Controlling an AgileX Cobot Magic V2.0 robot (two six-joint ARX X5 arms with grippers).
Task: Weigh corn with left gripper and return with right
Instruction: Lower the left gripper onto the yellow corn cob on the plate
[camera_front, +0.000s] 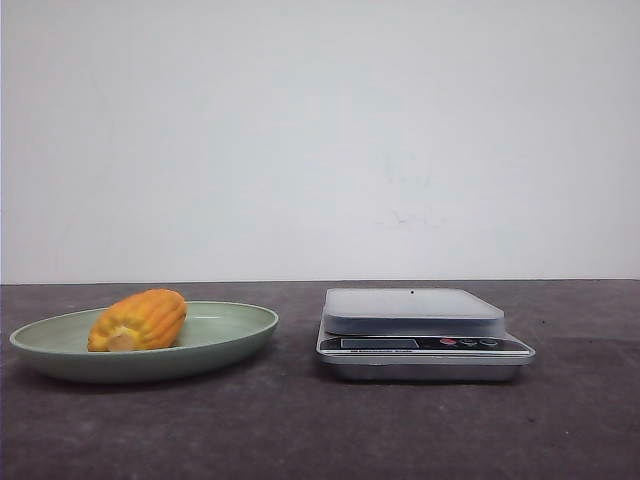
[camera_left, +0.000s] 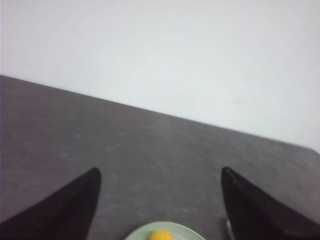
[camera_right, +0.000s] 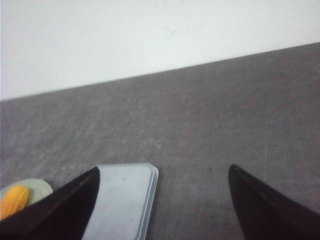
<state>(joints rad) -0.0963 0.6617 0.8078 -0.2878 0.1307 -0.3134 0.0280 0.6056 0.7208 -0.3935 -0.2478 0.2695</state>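
Note:
The corn, a stubby orange-yellow cob piece with a pale cut end, lies on a pale green plate at the left of the table. A kitchen scale with a bare white platform stands to the right of the plate. Neither arm shows in the front view. My left gripper is open and empty, with the plate and the corn between its fingers at the frame's edge. My right gripper is open and empty above the scale's platform; the corn shows at the side.
The dark grey table runs back to a plain white wall. The scale's display and buttons face the front.

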